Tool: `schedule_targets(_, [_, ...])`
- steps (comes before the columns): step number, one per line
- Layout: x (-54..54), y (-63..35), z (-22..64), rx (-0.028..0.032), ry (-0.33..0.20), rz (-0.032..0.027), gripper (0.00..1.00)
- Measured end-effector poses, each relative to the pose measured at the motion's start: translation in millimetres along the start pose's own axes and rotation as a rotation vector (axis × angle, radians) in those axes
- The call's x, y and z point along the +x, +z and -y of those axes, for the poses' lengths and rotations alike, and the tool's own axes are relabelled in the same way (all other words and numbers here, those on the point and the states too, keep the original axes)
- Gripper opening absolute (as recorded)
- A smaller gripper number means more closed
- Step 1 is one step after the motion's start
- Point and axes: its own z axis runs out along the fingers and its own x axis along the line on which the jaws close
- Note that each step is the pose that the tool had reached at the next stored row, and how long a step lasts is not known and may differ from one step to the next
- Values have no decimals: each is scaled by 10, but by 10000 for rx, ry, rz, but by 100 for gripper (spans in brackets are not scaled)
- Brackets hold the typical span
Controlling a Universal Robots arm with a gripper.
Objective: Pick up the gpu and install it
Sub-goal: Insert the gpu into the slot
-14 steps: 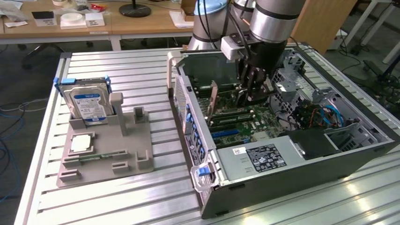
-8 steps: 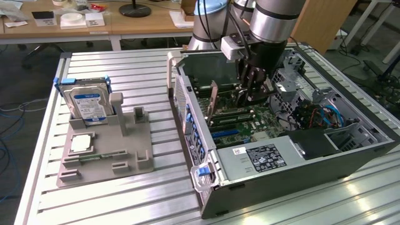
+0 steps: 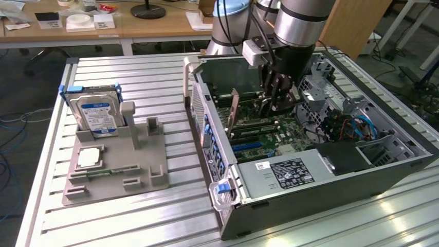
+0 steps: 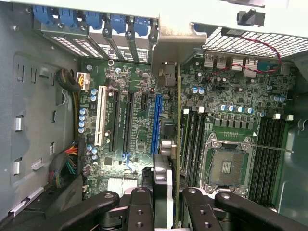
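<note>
The gpu (image 3: pixel 234 110) is a thin brownish card standing on edge inside the open computer case (image 3: pixel 329 170). In the wrist view the gpu (image 4: pixel 178 120) shows edge-on as a narrow line over the motherboard (image 4: pixel 139 110), just beside the long blue slot (image 4: pixel 155 122) and between it and the memory slots. My gripper (image 3: pixel 276 105) reaches down into the case. Its black fingers (image 4: pixel 140 209) close from both sides on the near end of the card and a silver part fixed to it, so my gripper (image 4: pixel 168 211) is shut on the gpu.
A silver hard drive (image 3: pixel 96 116) and a small square chip (image 3: pixel 89 157) sit in a grey fixture (image 3: pixel 137 170) on the slatted table, at the exterior view's left. The case also holds a CPU socket (image 4: pixel 226 166), a power supply (image 3: pixel 288 172) and cable bundles (image 4: pixel 67 163).
</note>
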Motion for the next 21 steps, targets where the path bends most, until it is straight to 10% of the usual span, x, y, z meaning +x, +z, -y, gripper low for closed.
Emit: schedule_targets(21, [28, 146, -60, 34, 1284, -50, 28])
